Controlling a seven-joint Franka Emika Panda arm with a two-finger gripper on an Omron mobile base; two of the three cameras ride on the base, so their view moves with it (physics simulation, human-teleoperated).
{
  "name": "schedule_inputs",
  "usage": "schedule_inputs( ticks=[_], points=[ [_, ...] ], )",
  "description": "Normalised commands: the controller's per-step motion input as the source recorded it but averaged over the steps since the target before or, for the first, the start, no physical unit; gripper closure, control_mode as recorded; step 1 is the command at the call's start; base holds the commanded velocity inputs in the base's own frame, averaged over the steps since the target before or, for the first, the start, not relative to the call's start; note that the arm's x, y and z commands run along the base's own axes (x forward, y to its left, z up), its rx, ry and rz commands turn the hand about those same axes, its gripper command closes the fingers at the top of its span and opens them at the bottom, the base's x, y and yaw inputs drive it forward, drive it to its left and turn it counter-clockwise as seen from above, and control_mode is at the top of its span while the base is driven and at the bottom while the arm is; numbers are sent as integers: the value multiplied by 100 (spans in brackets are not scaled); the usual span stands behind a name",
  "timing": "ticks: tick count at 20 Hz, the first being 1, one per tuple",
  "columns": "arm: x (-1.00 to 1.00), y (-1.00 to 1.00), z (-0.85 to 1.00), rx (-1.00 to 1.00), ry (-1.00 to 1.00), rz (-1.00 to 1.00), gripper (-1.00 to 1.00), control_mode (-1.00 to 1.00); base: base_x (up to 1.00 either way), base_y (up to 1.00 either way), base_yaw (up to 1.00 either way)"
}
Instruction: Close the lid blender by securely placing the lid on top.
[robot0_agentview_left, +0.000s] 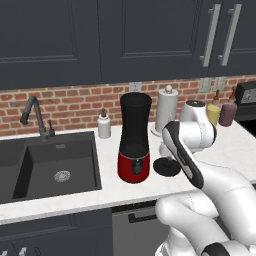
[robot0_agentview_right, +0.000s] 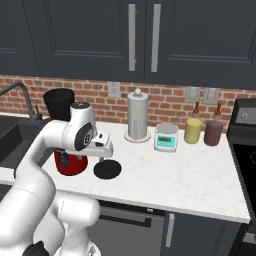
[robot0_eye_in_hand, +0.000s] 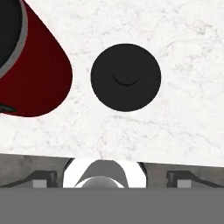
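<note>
The lid (robot0_eye_in_hand: 125, 77), a flat black disc with a low centre knob, lies on the white counter just right of the blender (robot0_agentview_left: 135, 137); it also appears as the lid (robot0_agentview_left: 166, 167) and the lid (robot0_agentview_right: 107, 170). The blender has a tall black jar, open at the top, on a glossy red base (robot0_agentview_right: 69, 163). My gripper (robot0_agentview_right: 102, 160) hangs a short way above the lid, pointing straight down. Its fingers (robot0_eye_in_hand: 43, 178) stand wide apart, open and holding nothing. In the hand view the lid sits slightly ahead of the fingertips.
A paper-towel roll (robot0_agentview_right: 137, 117) stands behind the lid and a white soap bottle (robot0_agentview_left: 104, 125) left of the blender. The sink (robot0_agentview_left: 30, 170) and faucet (robot0_agentview_left: 35, 115) are far left. A small scale (robot0_agentview_right: 166, 137), a yellow bottle (robot0_agentview_right: 192, 130) and a dark bottle (robot0_agentview_right: 213, 132) stand to the right.
</note>
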Motion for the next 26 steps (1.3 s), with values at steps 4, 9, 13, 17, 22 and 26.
schedule_inputs(
  ticks=[4,9,13,17,22,26],
  points=[
    [0,-8,-33,0,0,0,-100,-100,0,0,0],
    [1,-22,-26,0,0,0,-100,-100,0,0,0],
    [10,-17,-22,0,0,0,-100,-100,0,0,0],
    [19,-4,-22,0,0,0,-100,-100,0,0,0],
    [18,0,-22,0,0,0,-100,-100,0,0,0],
    [19,0,-18,0,0,2,-100,-100,0,0,0]
  ],
)
